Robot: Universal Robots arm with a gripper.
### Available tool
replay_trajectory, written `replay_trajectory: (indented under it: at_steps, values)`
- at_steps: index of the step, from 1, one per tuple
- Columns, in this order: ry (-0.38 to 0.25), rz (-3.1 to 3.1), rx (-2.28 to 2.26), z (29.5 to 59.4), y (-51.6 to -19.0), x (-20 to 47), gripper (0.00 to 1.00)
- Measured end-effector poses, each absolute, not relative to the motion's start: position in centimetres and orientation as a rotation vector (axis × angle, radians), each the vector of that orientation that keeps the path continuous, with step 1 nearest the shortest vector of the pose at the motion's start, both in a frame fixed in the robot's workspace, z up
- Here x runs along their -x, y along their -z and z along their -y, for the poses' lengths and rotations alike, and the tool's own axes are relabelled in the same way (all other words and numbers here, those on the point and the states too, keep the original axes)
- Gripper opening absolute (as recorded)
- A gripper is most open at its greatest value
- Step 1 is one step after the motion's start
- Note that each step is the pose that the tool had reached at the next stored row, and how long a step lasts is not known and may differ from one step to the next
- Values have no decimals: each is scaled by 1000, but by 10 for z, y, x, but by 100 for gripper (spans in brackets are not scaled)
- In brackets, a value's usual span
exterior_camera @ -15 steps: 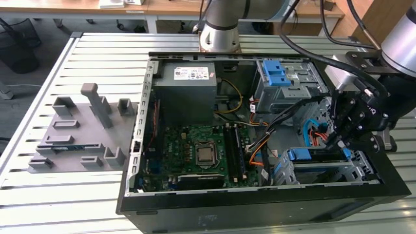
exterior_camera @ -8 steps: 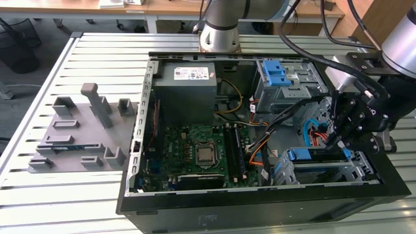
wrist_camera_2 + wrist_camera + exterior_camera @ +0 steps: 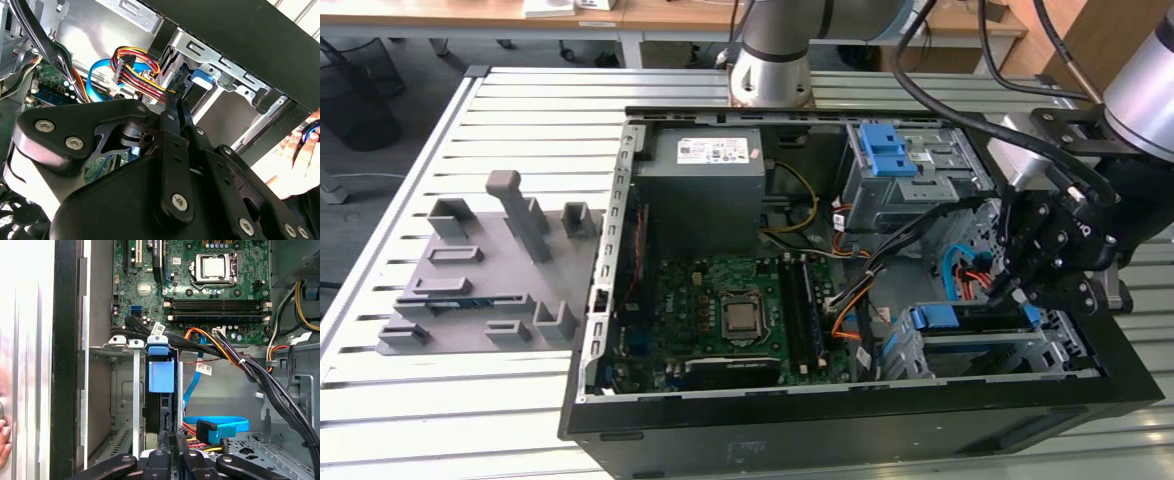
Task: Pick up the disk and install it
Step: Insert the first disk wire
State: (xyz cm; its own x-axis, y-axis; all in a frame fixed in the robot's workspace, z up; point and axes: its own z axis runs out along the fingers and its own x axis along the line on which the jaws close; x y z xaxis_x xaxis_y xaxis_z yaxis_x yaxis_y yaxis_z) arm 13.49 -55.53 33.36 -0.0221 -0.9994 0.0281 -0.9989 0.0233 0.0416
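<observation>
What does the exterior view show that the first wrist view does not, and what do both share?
Exterior view alone: the grey power-supply box, the grey fixture block on the slatted table to the exterior view's left of the computer case, and the arm's hand over the drive cage.

First wrist view alone: a person's fingers at the picture's edge.

Both: the motherboard with its processor socket, and a blue tab standing in the metal drive cage.
</observation>
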Motion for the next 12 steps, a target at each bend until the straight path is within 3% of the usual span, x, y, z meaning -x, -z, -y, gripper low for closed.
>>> replay_trajectory:
  at_steps: [12]
  values:
    - [16, 2214, -2159, 557, -335, -135, 16]
